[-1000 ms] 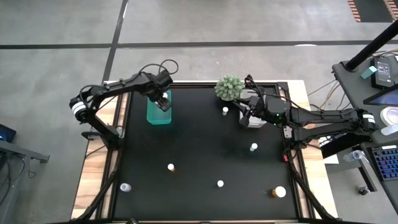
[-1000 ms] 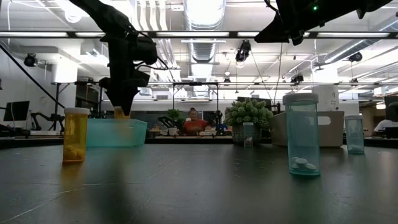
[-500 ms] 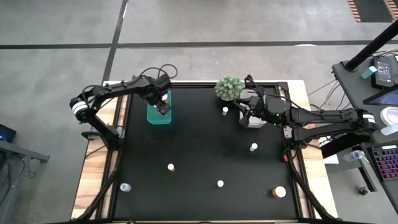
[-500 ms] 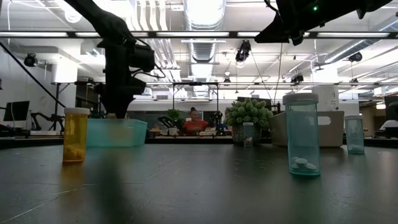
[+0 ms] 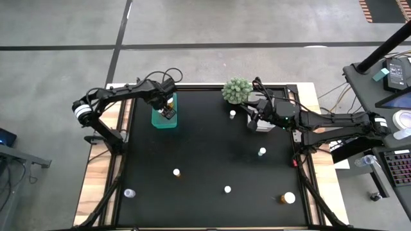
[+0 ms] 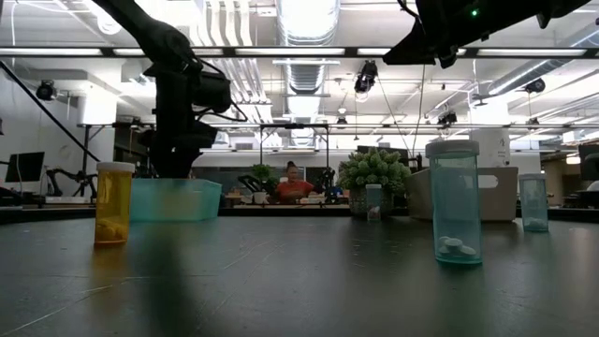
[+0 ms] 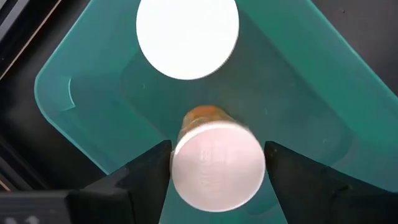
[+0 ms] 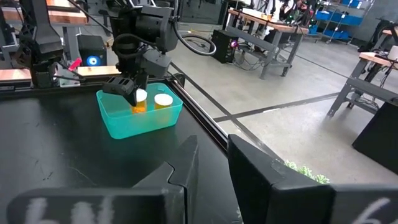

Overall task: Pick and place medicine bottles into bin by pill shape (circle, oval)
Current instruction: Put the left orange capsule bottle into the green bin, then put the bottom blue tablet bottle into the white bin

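The left gripper [image 5: 169,112] reaches down into the teal bin [image 5: 157,120] at the table's [image 5: 205,154] far left, jaws pinching an amber bottle [image 7: 214,163] by its white cap, beside a second capped bottle [image 7: 187,36] already inside. The right gripper [image 5: 253,120] waits near the green plant ball [image 5: 236,90], jaws spread. Six more bottles stand scattered across the table.

Amber bottle [image 7: 217,163], white-capped, is standing upright between the left gripper [image 7: 217,177] fingers inside the teal bin [image 5: 164,119], beside a second capped bottle [image 7: 187,37]. Six more bottles (white caps up) are sitting scattered across the table, probably all upright.
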`<state>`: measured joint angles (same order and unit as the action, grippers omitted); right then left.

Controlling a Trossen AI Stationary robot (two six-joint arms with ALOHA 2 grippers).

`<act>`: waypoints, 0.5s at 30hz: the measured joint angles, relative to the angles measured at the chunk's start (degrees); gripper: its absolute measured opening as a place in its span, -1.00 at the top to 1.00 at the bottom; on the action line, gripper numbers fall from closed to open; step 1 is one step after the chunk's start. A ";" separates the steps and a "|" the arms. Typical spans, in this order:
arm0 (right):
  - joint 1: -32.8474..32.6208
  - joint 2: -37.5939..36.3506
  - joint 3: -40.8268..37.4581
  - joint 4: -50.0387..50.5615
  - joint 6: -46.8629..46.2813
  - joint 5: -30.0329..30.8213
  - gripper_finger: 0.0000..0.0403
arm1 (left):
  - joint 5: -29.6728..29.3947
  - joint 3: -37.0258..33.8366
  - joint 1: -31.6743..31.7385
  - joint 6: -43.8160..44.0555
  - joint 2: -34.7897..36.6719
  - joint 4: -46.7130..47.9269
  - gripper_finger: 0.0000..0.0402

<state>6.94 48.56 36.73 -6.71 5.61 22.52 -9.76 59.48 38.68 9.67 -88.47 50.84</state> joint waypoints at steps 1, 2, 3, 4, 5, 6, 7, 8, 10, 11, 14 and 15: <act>0.00 0.00 0.00 -0.01 0.00 0.00 0.63 | -0.02 -0.02 0.00 -0.02 0.00 -0.12 -0.22; 0.00 0.00 0.00 -0.01 0.00 0.00 0.63 | -0.02 -0.01 0.00 -0.02 0.00 -0.16 -0.23; 0.00 0.00 0.00 0.01 0.00 0.00 0.64 | -0.02 -0.02 0.00 -0.02 0.00 -0.14 -0.24; 0.00 0.00 0.00 0.07 -0.01 0.00 0.64 | -0.03 0.00 0.00 -0.03 0.08 -0.14 -0.25; -0.03 -0.01 0.00 0.26 0.00 0.00 0.65 | -0.09 -0.02 0.00 -0.09 0.22 -0.14 -0.25; -0.04 0.00 0.00 0.48 0.00 0.00 0.65 | -0.15 -0.02 0.00 -0.13 0.44 -0.12 -0.25; -0.04 0.00 0.00 0.56 0.00 0.00 0.65 | -0.17 -0.02 0.00 -0.13 0.80 -0.12 -0.25; -0.04 0.00 0.00 0.56 0.00 0.00 0.65 | -0.19 -0.02 -0.03 -0.13 1.32 -0.10 -0.25; -0.04 0.00 0.00 0.53 0.00 0.00 0.64 | -0.20 0.08 -0.14 -0.13 2.69 0.07 -0.25; -0.04 0.00 0.00 0.53 0.02 0.00 0.63 | -0.22 0.36 -0.16 -0.12 3.46 0.53 -0.25; -0.04 0.00 0.00 0.52 0.34 0.00 0.61 | -0.30 0.63 -0.76 -0.11 7.20 0.56 -0.26; -0.04 0.00 0.00 0.49 0.42 0.00 0.61 | -0.35 0.66 -1.12 -0.11 8.73 0.17 -0.26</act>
<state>6.90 48.56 36.73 -6.22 6.03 22.52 -10.11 60.14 37.55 9.56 -79.73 51.01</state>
